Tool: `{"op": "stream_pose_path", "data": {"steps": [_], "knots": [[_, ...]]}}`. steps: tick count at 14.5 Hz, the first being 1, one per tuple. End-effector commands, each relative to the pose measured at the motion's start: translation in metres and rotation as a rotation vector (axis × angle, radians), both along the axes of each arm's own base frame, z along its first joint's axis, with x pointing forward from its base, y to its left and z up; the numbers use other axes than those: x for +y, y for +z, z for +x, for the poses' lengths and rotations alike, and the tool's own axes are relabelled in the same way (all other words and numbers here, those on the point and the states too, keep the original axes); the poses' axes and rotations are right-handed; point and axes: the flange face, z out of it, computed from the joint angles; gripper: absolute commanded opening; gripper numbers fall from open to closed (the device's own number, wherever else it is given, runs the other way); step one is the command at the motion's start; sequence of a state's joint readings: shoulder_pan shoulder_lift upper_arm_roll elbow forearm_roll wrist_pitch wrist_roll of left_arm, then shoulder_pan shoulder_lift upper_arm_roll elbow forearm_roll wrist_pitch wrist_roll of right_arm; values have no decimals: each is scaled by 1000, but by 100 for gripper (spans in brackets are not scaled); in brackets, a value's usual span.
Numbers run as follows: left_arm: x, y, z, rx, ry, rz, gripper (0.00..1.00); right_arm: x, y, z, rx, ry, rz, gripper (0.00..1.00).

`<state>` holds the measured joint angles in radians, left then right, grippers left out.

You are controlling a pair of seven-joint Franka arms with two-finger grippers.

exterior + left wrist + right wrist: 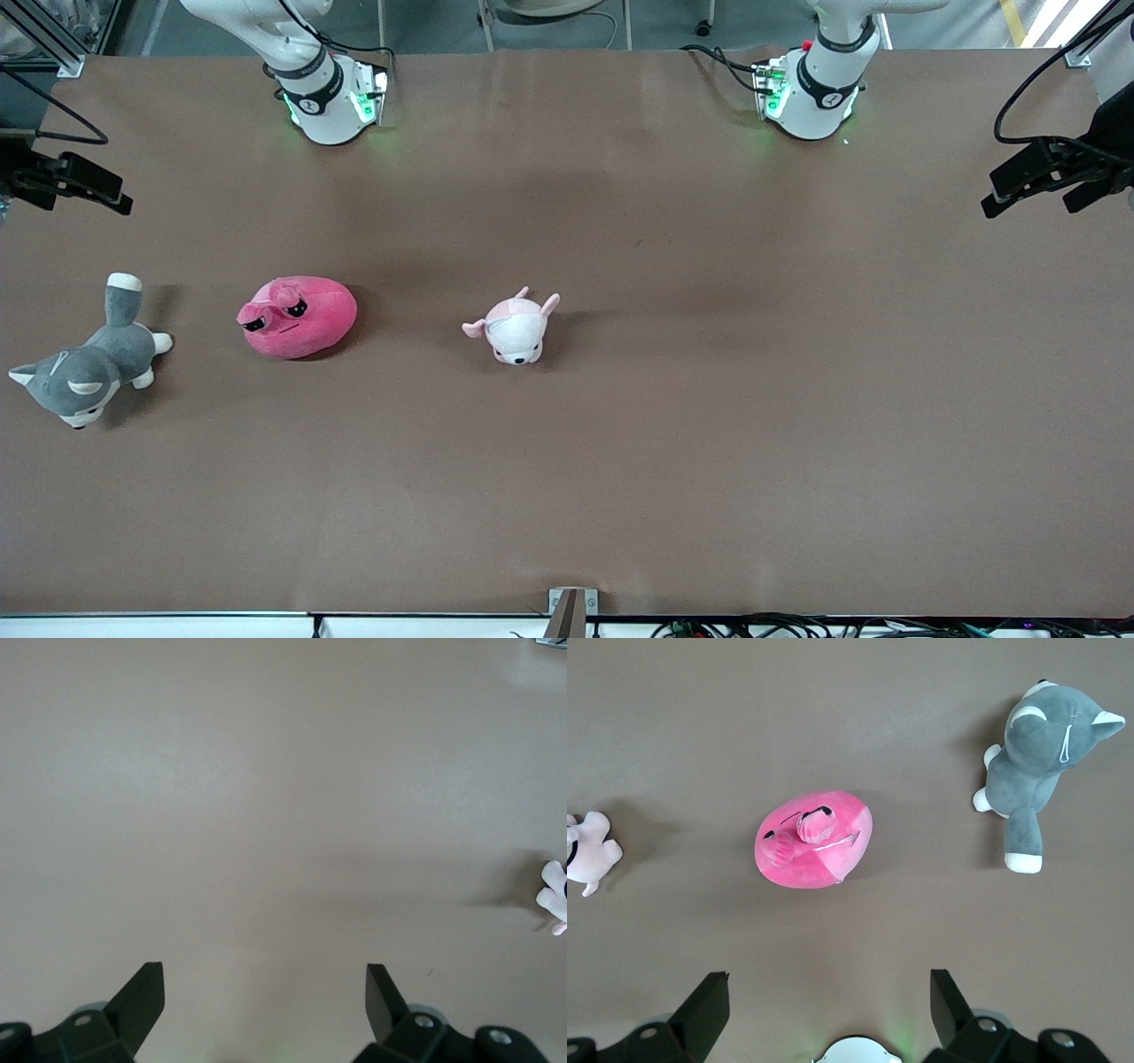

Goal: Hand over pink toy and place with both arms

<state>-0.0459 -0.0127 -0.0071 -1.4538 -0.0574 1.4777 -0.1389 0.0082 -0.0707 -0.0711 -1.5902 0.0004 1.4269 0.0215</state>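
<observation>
Surface: brown table [673,425], matte cover, faint creases and soft shadows, a small dark speck near the middle; runs almost edge to edge in the front view.
Room: grey floor past the bases' edge of the table, chair or stand legs there; metal frame posts at two corners; black grippers at both short ends; white rail and cables along the edge nearest the front camera.
Pink toy: pink toy [297,316] [814,839] lies on the table toward the right arm's end, between the grey plush and the puppy plush, touching neither; black eyes face the front camera.
Grey plush: grey and white husky plush [89,368] [1036,753], on its side, closest to the right arm's end of the table.
Puppy plush: pale pink-and-white puppy plush [514,326] [586,852], near mid-table; just a sliver shows at the edge of the left wrist view [555,895].
Right gripper: right gripper [830,1010] up over the table above the pink toy, fingers spread wide, holding nothing.
Left gripper: left gripper [266,1001] up over bare table, fingers spread wide, holding nothing.
Arm bases: both bases [332,102] [811,93] show green lights.
</observation>
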Motion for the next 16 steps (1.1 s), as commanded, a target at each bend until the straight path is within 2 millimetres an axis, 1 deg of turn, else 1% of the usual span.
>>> {"op": "stream_pose_path", "data": {"steps": [1,4,7,8,16], "knots": [[4,7,-2,-4,-11,6,100,-5,14,-21,-30,-10,-15,100],[2,7,-2,-5,-15,7,100,-10,22,-29,-38,-18,-16,100],[2,7,-2,-5,-15,7,100,-9,17,-28,-33,-17,-14,100],[2,7,-2,-5,-14,7,100,-6,18,-28,-36,-13,-15,100],[4,6,-1,-3,-11,16,100,-7,17,-26,-44,-14,-12,100]]}}
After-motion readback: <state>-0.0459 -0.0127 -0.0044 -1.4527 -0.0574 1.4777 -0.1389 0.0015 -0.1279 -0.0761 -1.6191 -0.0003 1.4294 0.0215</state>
